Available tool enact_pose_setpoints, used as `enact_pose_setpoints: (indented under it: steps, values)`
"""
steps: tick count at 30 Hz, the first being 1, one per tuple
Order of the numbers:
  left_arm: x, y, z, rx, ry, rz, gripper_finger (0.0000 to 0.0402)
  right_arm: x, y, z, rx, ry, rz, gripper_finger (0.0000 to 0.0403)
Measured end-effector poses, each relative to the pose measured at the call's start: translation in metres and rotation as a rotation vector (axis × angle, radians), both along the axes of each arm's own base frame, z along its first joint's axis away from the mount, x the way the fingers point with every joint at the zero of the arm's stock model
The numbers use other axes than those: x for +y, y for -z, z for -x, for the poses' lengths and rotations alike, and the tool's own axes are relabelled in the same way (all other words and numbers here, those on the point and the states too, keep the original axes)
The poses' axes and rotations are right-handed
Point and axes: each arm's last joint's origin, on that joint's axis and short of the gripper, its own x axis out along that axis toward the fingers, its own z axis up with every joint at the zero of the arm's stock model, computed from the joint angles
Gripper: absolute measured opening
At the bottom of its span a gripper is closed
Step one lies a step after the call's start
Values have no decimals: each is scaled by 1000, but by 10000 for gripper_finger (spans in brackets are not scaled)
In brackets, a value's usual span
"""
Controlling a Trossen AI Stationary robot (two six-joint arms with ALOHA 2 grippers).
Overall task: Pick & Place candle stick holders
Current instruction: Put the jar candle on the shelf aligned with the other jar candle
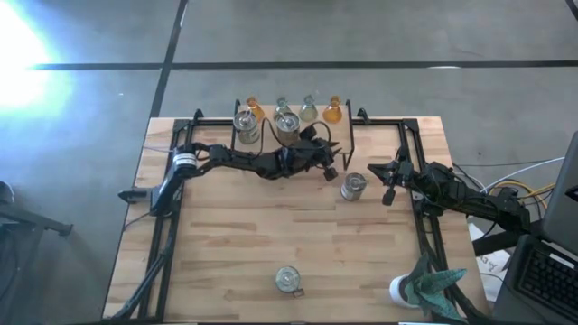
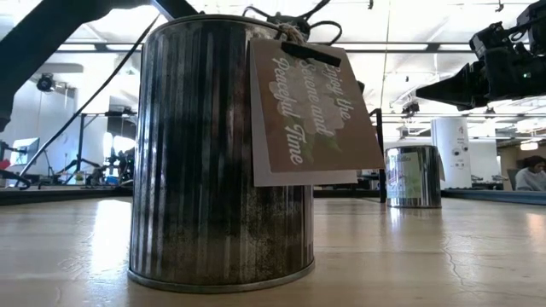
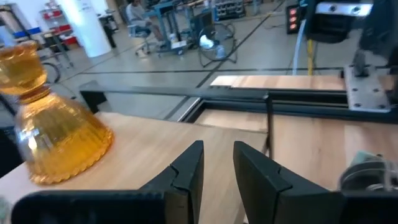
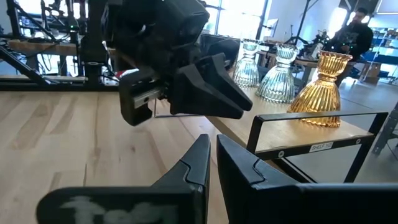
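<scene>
Four small bulb-shaped holders stand in a row on a wooden shelf (image 1: 293, 135) at the table's far edge: amber (image 1: 253, 110), pale (image 1: 282, 108), pale (image 1: 309, 108), amber (image 1: 334, 110). Two silvery jars (image 1: 244, 124) (image 1: 287, 123) stand by them. A third jar (image 1: 354, 187) stands mid-table, and a fourth (image 1: 287, 280), with a paper tag (image 2: 307, 111), near the front edge. My left gripper (image 1: 330, 170) is just left of the third jar, narrowly open and empty (image 3: 217, 155), with an amber holder (image 3: 53, 130) beside it. My right gripper (image 1: 384, 179) is just right of that jar, shut and empty (image 4: 212, 146).
A black metal frame (image 1: 411, 135) runs around the table's edges. A teal spiky object on a white base (image 1: 432, 284) stands at the near right corner. A bare stretch of wood lies between the mid-table jar and the front jar. People sit in the room beyond.
</scene>
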Motion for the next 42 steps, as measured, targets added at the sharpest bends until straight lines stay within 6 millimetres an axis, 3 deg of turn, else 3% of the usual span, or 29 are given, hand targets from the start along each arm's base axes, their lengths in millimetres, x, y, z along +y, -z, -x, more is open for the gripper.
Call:
enact_pose_setpoints:
  steps: [19, 42]
  values:
    - [26, -1, 5, -13, 3, 4, 92, 0, 0, 0, 0, 0, 0, 22]
    - [27, -2, 7, -34, -128, 17, 92, 0, 0, 0, 0, 0, 0, 22]
